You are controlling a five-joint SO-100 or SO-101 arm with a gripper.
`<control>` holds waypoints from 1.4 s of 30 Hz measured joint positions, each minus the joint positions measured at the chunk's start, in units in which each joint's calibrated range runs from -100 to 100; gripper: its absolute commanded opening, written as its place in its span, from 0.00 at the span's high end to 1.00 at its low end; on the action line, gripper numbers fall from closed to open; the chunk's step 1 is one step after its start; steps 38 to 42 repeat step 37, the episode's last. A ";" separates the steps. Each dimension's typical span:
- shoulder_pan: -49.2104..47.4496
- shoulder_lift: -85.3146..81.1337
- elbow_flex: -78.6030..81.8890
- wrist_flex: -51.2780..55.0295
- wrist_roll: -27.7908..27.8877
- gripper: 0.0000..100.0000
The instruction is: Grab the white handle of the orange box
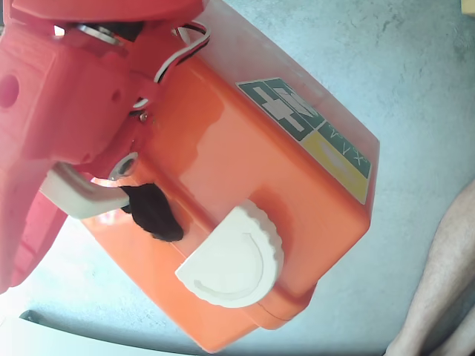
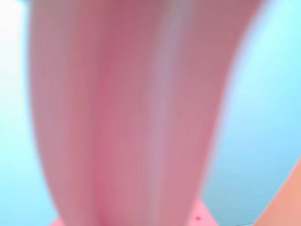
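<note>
End effector (image 1: 111, 194) grips white handle (image 1: 78, 191); box label (image 1: 308, 133) unreadable.

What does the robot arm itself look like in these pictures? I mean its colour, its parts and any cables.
In the fixed view the arm is red-pink plastic with smooth moulded shells. A black-and-white cable loops out near its top. A small screw and a round metal fitting show near the gripper, which has a black fingertip. The wrist view shows only a blurred pink body, with no readable markings.

Pale grey mottled floor (image 1: 415, 81), bright daylight; bare leg (image 1: 445, 274) at right edge in fixed view.
</note>
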 measured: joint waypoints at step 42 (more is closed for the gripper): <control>1.41 -6.13 0.00 6.45 0.26 0.98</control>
